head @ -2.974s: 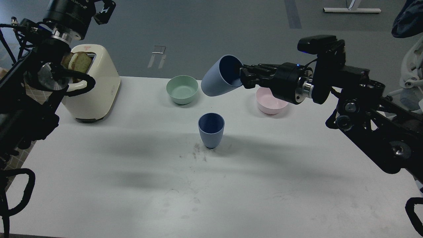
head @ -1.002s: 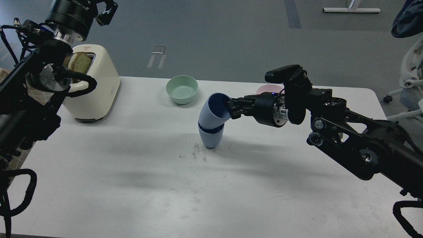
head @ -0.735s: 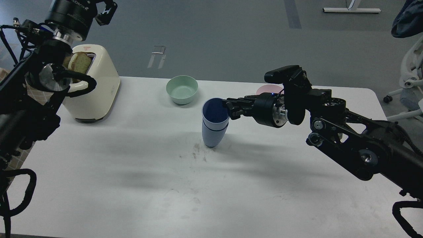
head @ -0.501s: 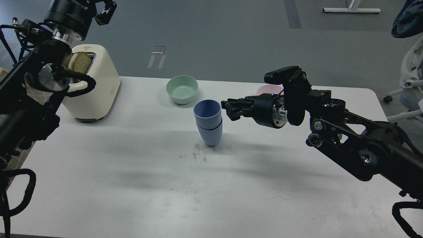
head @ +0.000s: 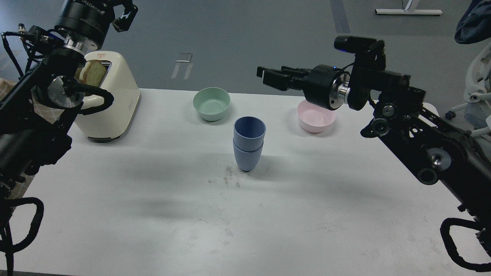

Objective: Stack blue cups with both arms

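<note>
The two blue cups stand nested upright in the middle of the white table [head: 153, 207]. The upper cup [head: 249, 130] sits inside the lower cup [head: 247, 159]. My right gripper [head: 273, 76] is open and empty, raised above the table, up and to the right of the stack, with its fingers pointing left. My left gripper [head: 123, 11] is high at the top left, above the toaster and far from the cups. Its fingers are partly cut off by the view's edge.
A cream toaster [head: 115, 107] holding bread slices [head: 92, 71] stands at the back left. A mint-green bowl [head: 211, 102] sits behind the stack, a pale pink bowl [head: 312, 119] to its right, below my right wrist. An office chair [head: 475, 96] stands beyond the table's right edge.
My right gripper lowered the held cup into the standing cup, let it go, then drew back up and to the right. The stack wobbled and now stands upright. The left arm barely moved.
</note>
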Controlling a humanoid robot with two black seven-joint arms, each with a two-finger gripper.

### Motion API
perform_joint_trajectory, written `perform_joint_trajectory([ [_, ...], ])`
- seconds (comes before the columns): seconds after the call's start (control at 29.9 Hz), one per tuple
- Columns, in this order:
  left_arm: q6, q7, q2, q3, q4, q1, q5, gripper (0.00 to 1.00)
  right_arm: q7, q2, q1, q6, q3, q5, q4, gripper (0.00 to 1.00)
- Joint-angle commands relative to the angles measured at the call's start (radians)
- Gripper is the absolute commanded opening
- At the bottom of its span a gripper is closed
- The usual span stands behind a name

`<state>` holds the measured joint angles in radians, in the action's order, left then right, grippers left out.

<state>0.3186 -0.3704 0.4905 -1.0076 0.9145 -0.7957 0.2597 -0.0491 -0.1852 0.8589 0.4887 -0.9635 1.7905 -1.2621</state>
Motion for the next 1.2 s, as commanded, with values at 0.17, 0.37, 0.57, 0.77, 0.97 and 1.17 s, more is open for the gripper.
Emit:
perform_joint_trajectory([
  [0.17,0.002,-0.002,-0.001,0.015,-0.002,0.013,0.003,0.98,0.014,0.084,0.005,0.000,-0.388,-0.033,0.036,1.00],
  [0.37,0.002,0.005,-0.003,0.018,-0.006,0.030,0.006,0.98,0.014,0.075,0.008,0.000,-0.557,-0.298,0.084,1.00],
  [0.57,0.005,0.004,-0.003,0.007,-0.006,0.044,0.006,0.98,0.014,0.003,0.000,0.000,-0.641,-0.575,0.228,1.00],
  [0.77,0.005,0.005,0.005,0.000,-0.009,0.046,-0.010,0.98,0.015,-0.005,-0.044,0.000,-0.724,-0.876,0.348,1.00],
  [0.97,0.005,0.004,0.002,-0.003,-0.009,0.050,-0.013,0.98,0.017,-0.005,-0.124,0.000,-0.781,-1.028,0.357,1.00],
  [1.17,0.031,0.005,0.005,-0.006,-0.011,0.064,-0.014,0.98,0.017,0.007,-0.170,0.000,-0.781,-1.140,0.362,1.00],
])
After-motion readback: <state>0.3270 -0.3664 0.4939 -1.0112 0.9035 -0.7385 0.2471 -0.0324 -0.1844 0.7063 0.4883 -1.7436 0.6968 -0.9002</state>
